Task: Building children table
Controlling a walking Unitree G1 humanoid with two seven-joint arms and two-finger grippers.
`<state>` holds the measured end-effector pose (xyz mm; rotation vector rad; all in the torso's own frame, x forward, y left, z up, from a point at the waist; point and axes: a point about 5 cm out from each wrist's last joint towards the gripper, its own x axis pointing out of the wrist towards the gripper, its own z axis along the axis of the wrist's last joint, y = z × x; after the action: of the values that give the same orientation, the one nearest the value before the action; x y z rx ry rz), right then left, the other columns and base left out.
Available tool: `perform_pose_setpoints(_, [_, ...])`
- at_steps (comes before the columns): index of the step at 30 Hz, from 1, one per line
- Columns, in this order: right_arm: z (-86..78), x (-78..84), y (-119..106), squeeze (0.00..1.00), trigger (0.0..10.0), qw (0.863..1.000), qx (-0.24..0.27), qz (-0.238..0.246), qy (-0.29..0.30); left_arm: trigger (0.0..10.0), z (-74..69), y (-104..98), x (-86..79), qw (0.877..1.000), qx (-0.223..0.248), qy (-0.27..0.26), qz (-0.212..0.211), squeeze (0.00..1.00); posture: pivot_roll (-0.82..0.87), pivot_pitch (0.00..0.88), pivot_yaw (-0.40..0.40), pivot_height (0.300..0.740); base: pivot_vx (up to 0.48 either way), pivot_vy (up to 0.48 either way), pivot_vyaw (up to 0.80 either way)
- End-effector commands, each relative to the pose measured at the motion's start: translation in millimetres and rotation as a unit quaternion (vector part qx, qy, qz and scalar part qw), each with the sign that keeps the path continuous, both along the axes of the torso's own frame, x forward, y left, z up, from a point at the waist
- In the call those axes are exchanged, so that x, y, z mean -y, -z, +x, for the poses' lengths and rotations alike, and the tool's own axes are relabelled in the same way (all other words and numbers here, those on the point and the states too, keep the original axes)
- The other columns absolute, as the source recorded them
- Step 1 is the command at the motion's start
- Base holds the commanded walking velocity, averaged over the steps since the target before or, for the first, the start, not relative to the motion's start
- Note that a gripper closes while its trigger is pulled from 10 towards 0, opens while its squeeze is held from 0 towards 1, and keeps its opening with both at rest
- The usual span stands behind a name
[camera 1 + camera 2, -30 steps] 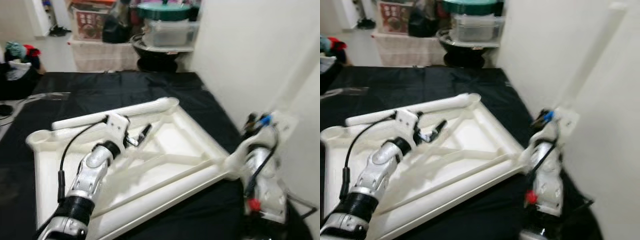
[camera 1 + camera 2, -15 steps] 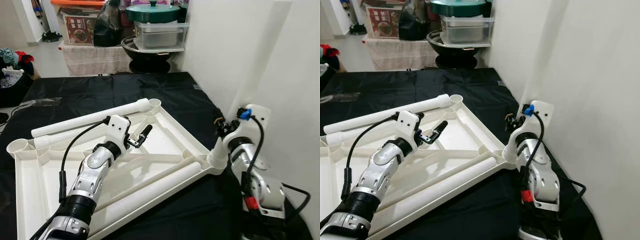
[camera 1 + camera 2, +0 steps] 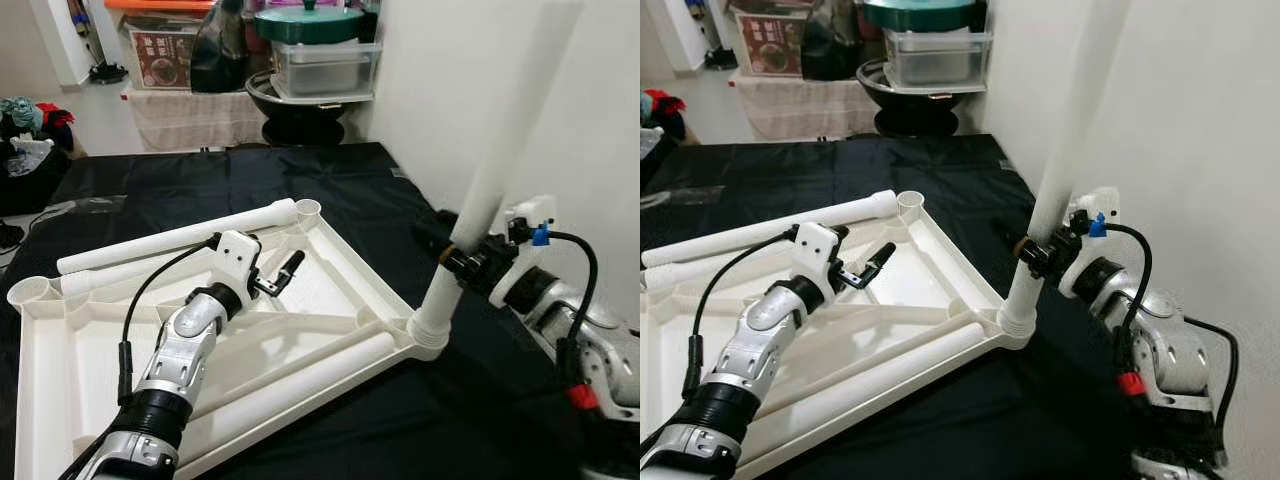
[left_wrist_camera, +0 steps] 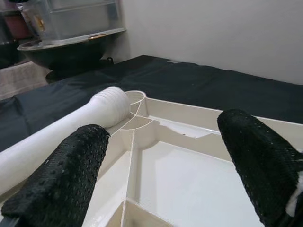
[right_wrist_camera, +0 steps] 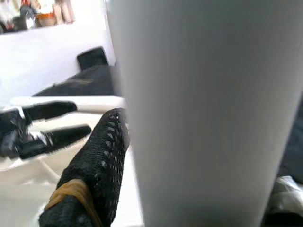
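The white children's table top [image 3: 340,255] lies upside down on a black cloth. One white leg [image 3: 485,190] stands tilted in the near right corner socket [image 3: 428,332]. My right gripper [image 3: 450,250] is shut on that leg low down; one finger [image 5: 94,161] presses against the leg [image 5: 203,109]. My left gripper [image 3: 285,272] hovers open over the table top's inside, its fingers [image 4: 66,179] apart with nothing between them, pointing toward the far corner socket [image 4: 135,97]. A second leg [image 3: 175,238] lies along the far edge, and a third [image 3: 290,385] lies along the near edge.
The black cloth [image 3: 300,175] covers the work table around the table top. A white wall [image 3: 600,110] stands close on the right. At the back are a low shelf with a black bowl [image 3: 300,100], a clear box and a green pot. Clothes [image 3: 25,110] lie far left.
The right forearm has swung out to the right and upward, with the gripper still on the upright leg. The left gripper has hardly moved. The view has steadied from blur.
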<state>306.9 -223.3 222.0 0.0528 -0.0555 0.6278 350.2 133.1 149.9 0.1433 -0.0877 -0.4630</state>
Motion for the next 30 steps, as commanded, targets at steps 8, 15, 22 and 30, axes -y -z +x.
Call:
perform_pose_setpoints(8, [12.9,15.6,1,0.0,0.0,0.999,0.0,0.004,0.044,10.0,-1.6,3,-3.4,1.0,0.0,-0.004,0.009,0.0,0.04,0.0,-0.085,0.74,0.0,0.0,0.0])
perform_pose_setpoints(15, [18.2,23.3,10,0.0,0.0,0.989,-0.005,-0.028,0.148,10.0,-0.4,2,-0.9,1.0,0.0,0.0,0.009,0.0,0.03,0.0,-0.073,0.74,0.0,0.0,0.0])
perform_pose_setpoints(22, [4.0,29.1,22,0.0,0.0,0.879,-0.011,0.033,0.476,10.0,-0.4,1,0.4,1.0,0.001,0.003,0.011,0.0,0.04,0.0,-0.066,0.74,0.0,0.0,0.0])
perform_pose_setpoints(30, [-5.8,-24.9,46,0.0,0.0,0.888,-0.057,0.036,0.455,10.0,2.0,-1,-0.5,1.0,0.002,0.007,0.019,0.0,0.04,0.0,-0.052,0.74,0.0,0.0,0.0])
